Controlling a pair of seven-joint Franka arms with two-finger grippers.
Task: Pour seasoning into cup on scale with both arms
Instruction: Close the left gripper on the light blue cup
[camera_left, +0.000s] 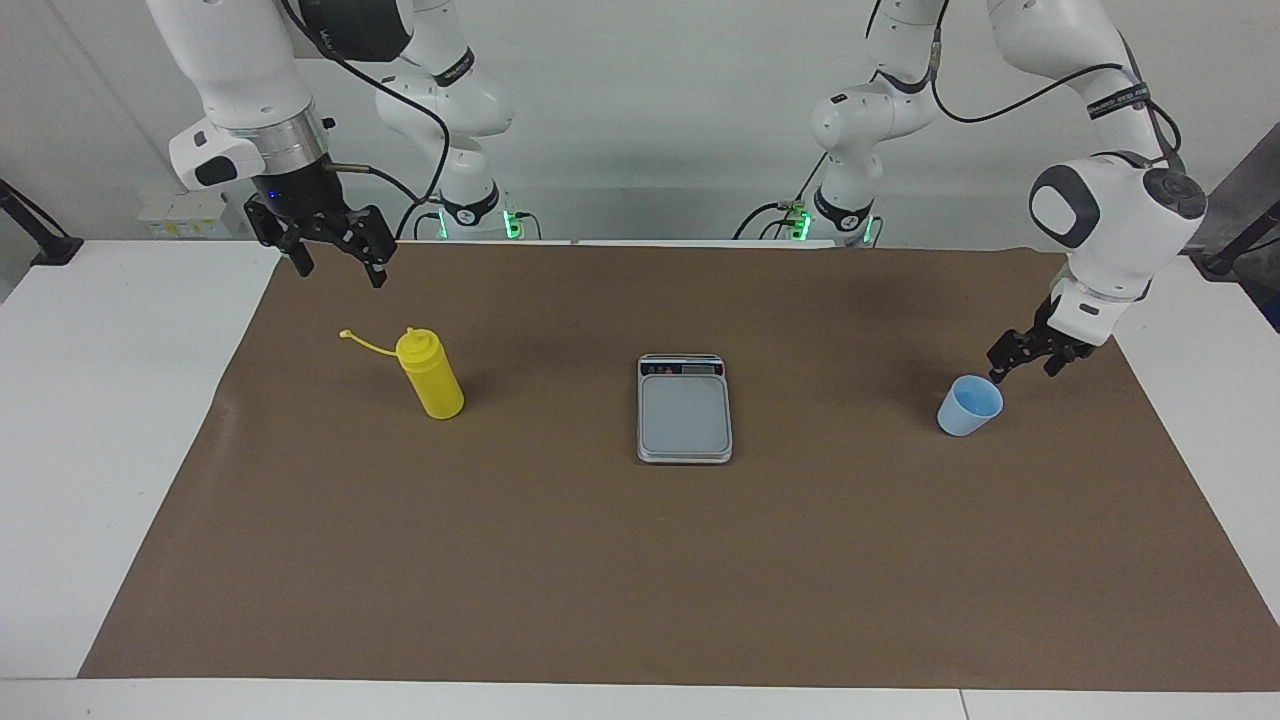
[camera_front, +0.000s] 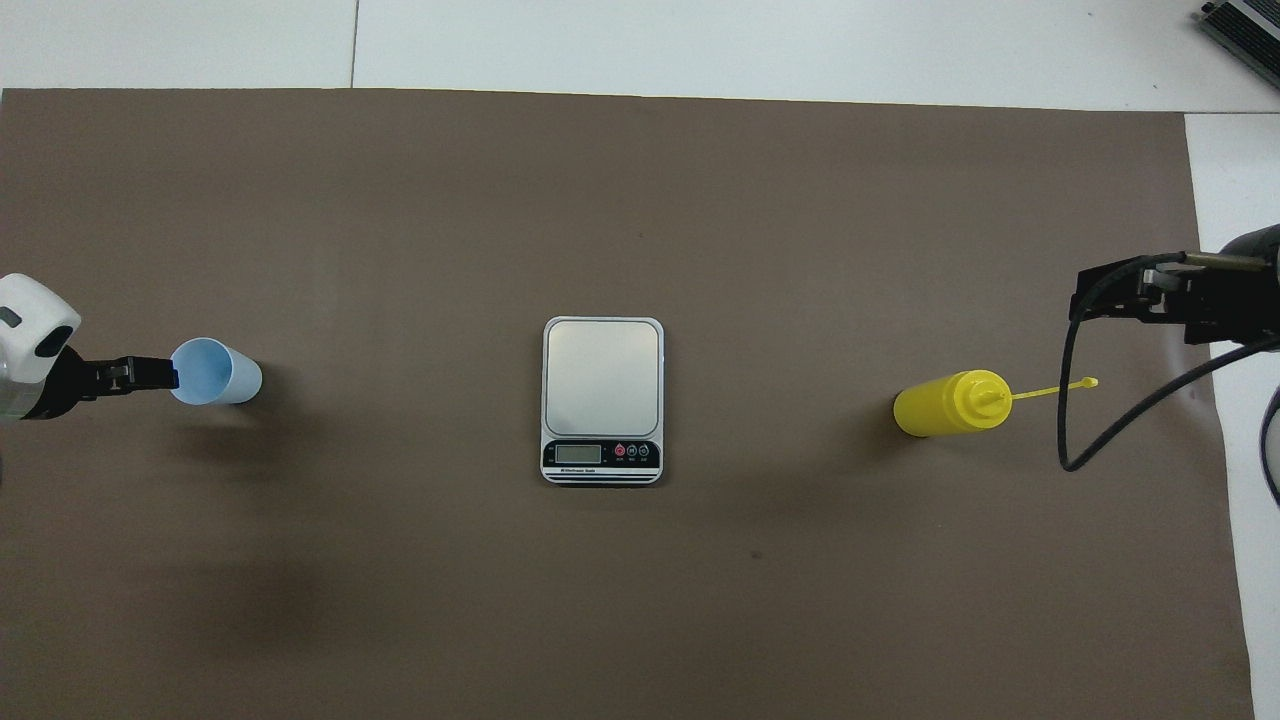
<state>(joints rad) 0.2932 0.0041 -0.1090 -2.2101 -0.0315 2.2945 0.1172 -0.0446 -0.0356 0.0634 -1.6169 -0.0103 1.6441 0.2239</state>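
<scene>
- Brown paper (camera_left: 640, 560) was laid over a white table (camera_left: 100, 420) in the facing view, with a pale wall at the robots' end.
- The scale (camera_left: 684, 408) was placed mid-table, its weighing plate bare, probably so that either arm could reach it.
- The cup (camera_left: 969, 405) was stood upright toward the left arm's end; it was not yet on the scale.
- The left gripper (camera_left: 1024, 358) was positioned low, just beside the cup's rim, fingers spread wide and nothing held, apparently for a grasp.
- The seasoning bottle (camera_left: 430, 374) was stood upright toward the right arm's end, its tethered cap off.
- The right gripper (camera_left: 335, 262) was held raised near the bottle, fingers wide and empty; this arm was judged to be waiting.
- Overhead, the cup (camera_front: 215, 371), scale (camera_front: 602, 398) and bottle (camera_front: 950, 403) were seen in one row, well apart.
- The left gripper (camera_front: 140, 374) was seen overlapping the cup's rim; contact could not be confirmed.
- The right gripper (camera_front: 1110, 297) was seen just beside the bottle's cap tether.
</scene>
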